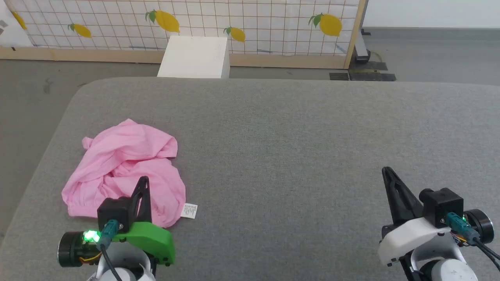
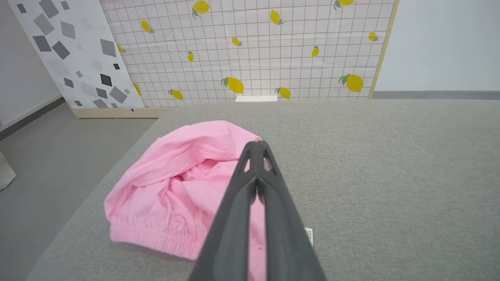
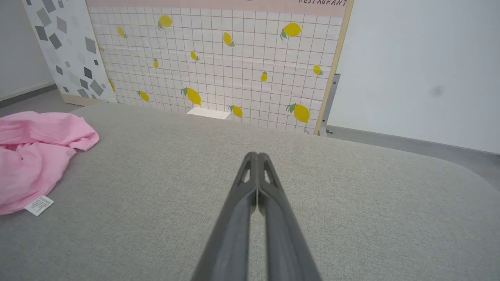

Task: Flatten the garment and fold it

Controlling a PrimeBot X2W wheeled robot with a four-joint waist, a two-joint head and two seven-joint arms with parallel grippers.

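Pink crumpled garment (image 1: 121, 168) rests on grey woven pad (image 1: 293, 148); left tool (image 1: 144, 178), right tool (image 1: 386, 169) clenched.

Grey padded surface (image 1: 297, 136), one garment (image 1: 129, 164) on it.
I see the pink garment crumpled at the near left, its white care label (image 1: 189, 210) flat on the grey cover.

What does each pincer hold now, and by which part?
Nothing is held. Both are shut and empty: the left pincer over the crumpled light pink fabric shorts, the right pincer over the grey padded surface.
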